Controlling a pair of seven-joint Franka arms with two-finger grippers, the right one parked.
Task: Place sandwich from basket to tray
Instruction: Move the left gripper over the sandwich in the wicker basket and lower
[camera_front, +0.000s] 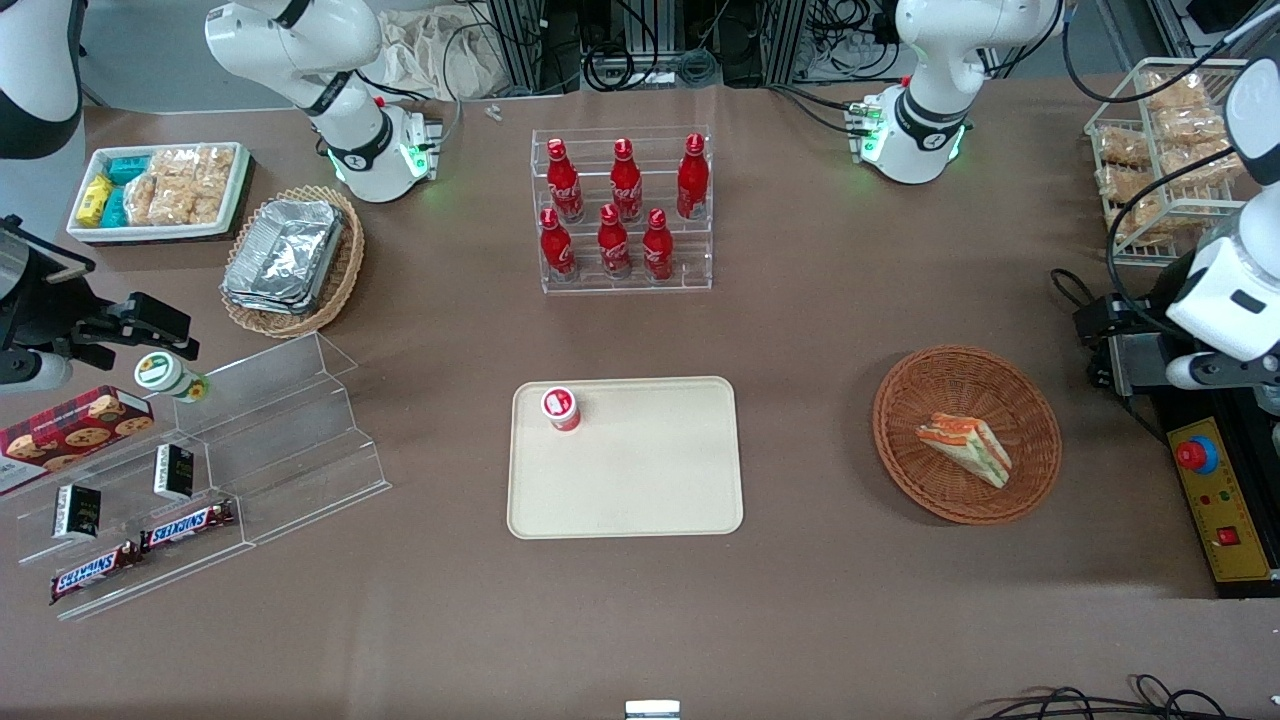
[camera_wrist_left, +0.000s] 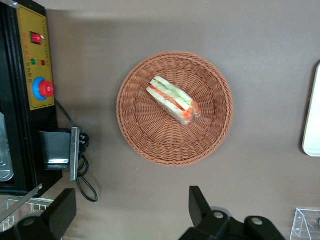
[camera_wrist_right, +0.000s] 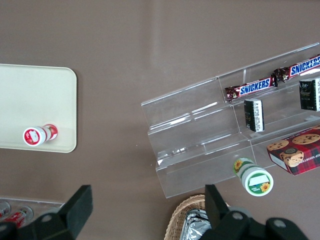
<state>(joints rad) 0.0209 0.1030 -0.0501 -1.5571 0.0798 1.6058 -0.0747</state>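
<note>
Two fingers of the gripper are wide apart, holding nothing. One sandwich lies in one basket past the fingertips. One tray sits off to the side.

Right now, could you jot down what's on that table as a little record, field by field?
sandwich: lying in the basket, wrapped, untouched
basket: round brown wicker, toward the working arm's end of the table
tray: cream, flat on the table, no sandwich on it yet
small red cup: standing on the tray near one corner
gripper: open, held above the table beside the basket, holding nothing
red bottles: six in a clear rack, farther from the front camera than the tray
</note>
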